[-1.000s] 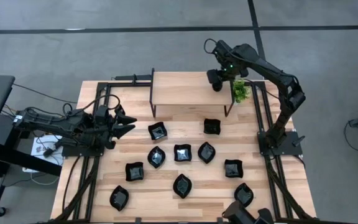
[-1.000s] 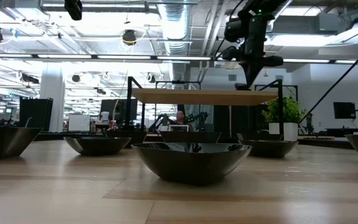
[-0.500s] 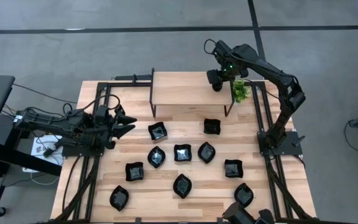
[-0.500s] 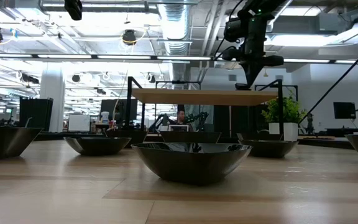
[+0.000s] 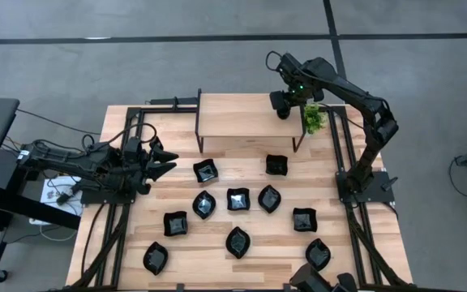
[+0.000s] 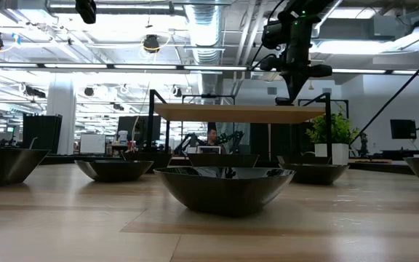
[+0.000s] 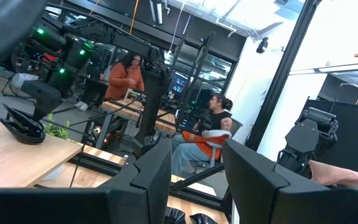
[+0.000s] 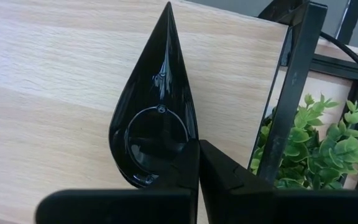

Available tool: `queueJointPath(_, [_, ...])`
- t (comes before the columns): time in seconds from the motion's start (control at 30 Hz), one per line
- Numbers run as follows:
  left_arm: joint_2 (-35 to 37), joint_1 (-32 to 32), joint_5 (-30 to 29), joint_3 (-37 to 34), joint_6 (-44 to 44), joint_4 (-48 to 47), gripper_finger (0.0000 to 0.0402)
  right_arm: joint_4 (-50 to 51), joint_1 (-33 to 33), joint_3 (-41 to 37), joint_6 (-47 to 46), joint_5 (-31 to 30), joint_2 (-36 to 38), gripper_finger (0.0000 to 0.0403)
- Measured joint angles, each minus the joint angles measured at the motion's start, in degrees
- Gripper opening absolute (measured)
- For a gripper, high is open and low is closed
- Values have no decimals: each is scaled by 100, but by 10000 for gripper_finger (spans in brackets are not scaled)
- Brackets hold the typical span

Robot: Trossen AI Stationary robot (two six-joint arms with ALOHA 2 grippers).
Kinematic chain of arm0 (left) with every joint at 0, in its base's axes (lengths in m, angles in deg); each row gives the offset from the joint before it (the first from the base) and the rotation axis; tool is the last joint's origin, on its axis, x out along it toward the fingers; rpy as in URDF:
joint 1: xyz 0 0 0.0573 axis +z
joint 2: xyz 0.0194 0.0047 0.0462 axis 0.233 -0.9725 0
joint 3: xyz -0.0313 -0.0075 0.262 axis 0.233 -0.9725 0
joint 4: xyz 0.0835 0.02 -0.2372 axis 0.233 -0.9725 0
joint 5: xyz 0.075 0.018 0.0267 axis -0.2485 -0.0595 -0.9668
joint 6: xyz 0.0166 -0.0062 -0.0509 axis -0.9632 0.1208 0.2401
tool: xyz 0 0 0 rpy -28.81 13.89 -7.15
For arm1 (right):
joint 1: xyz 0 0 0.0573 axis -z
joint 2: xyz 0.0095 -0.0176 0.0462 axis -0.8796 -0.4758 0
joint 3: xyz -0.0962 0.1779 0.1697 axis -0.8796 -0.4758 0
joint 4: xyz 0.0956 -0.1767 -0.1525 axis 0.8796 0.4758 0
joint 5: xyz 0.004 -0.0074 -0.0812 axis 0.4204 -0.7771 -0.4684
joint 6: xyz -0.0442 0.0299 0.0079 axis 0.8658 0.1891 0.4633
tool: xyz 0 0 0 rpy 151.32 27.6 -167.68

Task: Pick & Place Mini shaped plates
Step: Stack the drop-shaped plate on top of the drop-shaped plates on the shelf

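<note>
At the shelf's [image 5: 242, 113] three o'clock end, the right gripper [image 8: 197, 152] pinches a teardrop plate's [image 8: 154, 112] rim for placing; the left gripper [image 5: 162, 162] waits, moderately spread.

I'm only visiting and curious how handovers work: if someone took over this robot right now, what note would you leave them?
Right gripper: shut on the rim of a teardrop plate, over the shelf's right end beside the plant. Whether the plate rests on the shelf is unclear.
Left gripper: open, empty, waiting at the table's left side.
Plates: ten lie on the table in front of the shelf.
Done: several plates brought to the shelf in a stack, the top one not yet released.
Left: release it, then probably move the other ten.
</note>
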State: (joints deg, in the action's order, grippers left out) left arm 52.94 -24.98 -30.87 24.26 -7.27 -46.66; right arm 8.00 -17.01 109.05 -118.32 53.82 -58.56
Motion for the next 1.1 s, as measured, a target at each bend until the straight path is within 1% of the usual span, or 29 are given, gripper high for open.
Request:
queueJointPath(0.1, [0,0,-2,0,0,0,145,2,-25,0,0,-20,0,7])
queueJointPath(0.37, [0,-2,0,0,0,0,145,-7,-41,0,6,-130,0,56])
queueJointPath(0.57, [0,-2,-1,0,-1,0,145,34,-47,1,49,-106,-2,61])
queueJointPath(0.7, [2,-2,-1,0,-1,-2,145,278,-110,7,85,-155,47,61])
queueJointPath(0.8, [2,-2,0,0,-2,-2,145,303,-239,7,78,-405,263,61])
queueJointPath(0.93, [2,-2,0,0,0,-2,145,304,-471,11,-115,-450,629,61])
queueJointPath(1.03, [2,-2,-1,0,-1,-2,145,270,-837,11,-133,-482,844,61])
queueJointPath(1.1, [1,-2,0,0,-1,-3,145,151,-1125,11,-116,-704,940,61])
